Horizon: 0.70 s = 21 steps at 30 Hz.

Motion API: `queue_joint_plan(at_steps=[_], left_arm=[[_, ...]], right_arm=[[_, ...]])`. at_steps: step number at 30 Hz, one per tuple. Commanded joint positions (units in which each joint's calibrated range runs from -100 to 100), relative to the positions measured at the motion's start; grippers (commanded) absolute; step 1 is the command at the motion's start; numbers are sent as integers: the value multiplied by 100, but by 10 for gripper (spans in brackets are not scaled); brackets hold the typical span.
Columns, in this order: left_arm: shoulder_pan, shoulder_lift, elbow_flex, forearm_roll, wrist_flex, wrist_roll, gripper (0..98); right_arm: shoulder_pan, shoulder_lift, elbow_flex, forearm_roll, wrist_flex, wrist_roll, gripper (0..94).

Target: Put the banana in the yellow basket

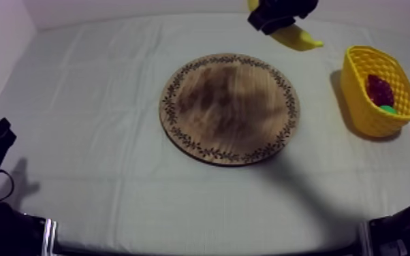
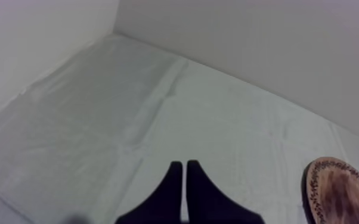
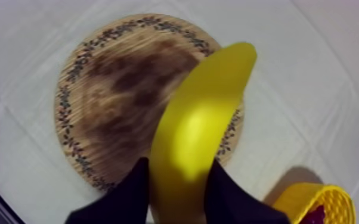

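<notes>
Pale walls (image 2: 265, 42) close in our tabletop (image 1: 92, 95), its grey-white cloth (image 2: 98, 119) creased in long folds. At the left, our left jaws rest low, pressed together on nothing. The board (image 1: 229, 107) lies flat at the middle. Beyond its far right rim, our right jaws clamp the banana (image 1: 296, 37), held aloft. Rightmost, the basket (image 1: 357, 92) holds a small red fruit (image 1: 379, 88).

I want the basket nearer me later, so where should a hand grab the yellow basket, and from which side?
Take the yellow basket by its rim, from straight above, one finger inside and one outside. It stands upright, open-topped, with a thin lattice wall. The far side looks clearest of the small red fruit inside.
</notes>
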Motion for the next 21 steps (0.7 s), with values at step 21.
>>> queue_joint_plan(at_steps=[21], left_arm=[[1,0,3,2,-1,0,1]], right_arm=[[2042,-751,1391,3,277,-343,203]])
